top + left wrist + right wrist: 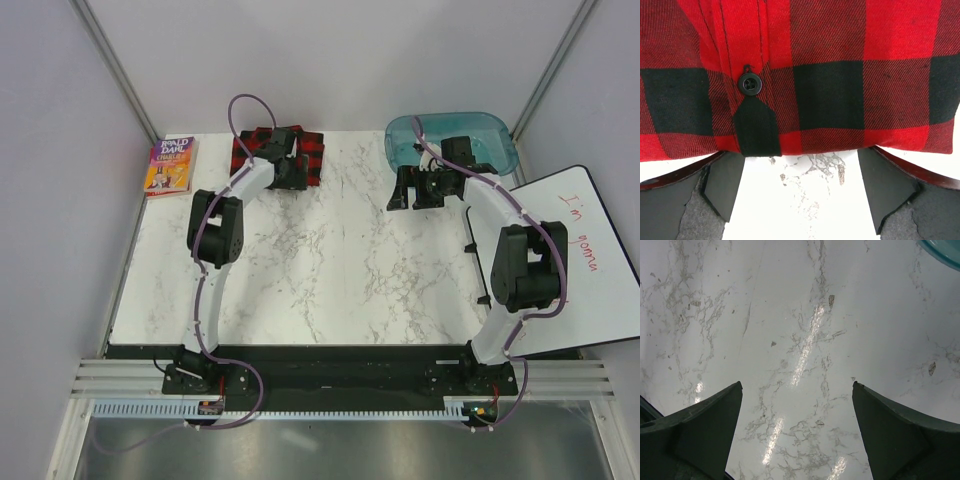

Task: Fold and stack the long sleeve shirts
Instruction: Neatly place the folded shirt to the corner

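A folded red-and-black check shirt [290, 152] lies as a small bundle at the back of the marble table, left of centre. My left gripper [290, 172] is open at its near edge, partly over it. In the left wrist view the shirt [840, 90] fills the upper frame, with a black button on a cuff placket, and my left gripper [800, 175] straddles bare marble just short of the fabric's edge, holding nothing. My right gripper [412, 190] is open and empty over bare marble near the back right; it also shows in the right wrist view [797, 395].
A translucent teal bin [452, 140] stands at the back right, just behind my right gripper; its rim shows in the right wrist view [942, 250]. A colourful paperback book [169, 165] lies at the back left. A whiteboard [585, 260] leans off the table's right edge.
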Tool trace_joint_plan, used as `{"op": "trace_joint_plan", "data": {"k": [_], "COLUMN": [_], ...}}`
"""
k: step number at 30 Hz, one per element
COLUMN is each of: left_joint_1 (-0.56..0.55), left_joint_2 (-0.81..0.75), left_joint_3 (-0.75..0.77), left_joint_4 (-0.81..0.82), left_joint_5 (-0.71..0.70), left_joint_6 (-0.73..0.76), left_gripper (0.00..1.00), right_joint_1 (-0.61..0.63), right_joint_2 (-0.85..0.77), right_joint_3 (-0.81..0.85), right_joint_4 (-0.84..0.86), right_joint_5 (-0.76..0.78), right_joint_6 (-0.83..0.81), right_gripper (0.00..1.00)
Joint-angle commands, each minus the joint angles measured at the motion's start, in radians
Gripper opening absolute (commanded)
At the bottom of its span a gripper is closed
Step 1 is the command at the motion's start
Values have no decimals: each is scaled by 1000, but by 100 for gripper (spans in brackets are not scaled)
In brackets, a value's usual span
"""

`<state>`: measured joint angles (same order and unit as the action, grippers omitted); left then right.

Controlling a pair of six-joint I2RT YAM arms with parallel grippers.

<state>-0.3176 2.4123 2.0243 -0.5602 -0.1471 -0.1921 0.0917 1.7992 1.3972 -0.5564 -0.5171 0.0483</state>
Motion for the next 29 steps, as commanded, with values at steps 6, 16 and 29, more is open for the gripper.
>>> {"op": "trace_joint_plan", "data": {"k": [6, 16, 29], "left_joint_1": [-11, -18, -24], "left_joint_2": [-235, -542, -866], "left_joint_3": [-87, -172, -707], "left_joint_4": [-46, -290, -147], "left_joint_5": [244, 417, 419], "left_joint_6": [182, 381, 398], "left_gripper": [99, 99, 99], "right_joint_1": [-4, 20, 319], "right_joint_2": [-29, -32, -228], "right_joint_3": [46, 106, -161], "right_joint_4": [12, 76, 90], "right_joint_5": [-23, 9, 212], "right_joint_6": [1, -40, -211], "right_gripper": [98, 98, 98]}}
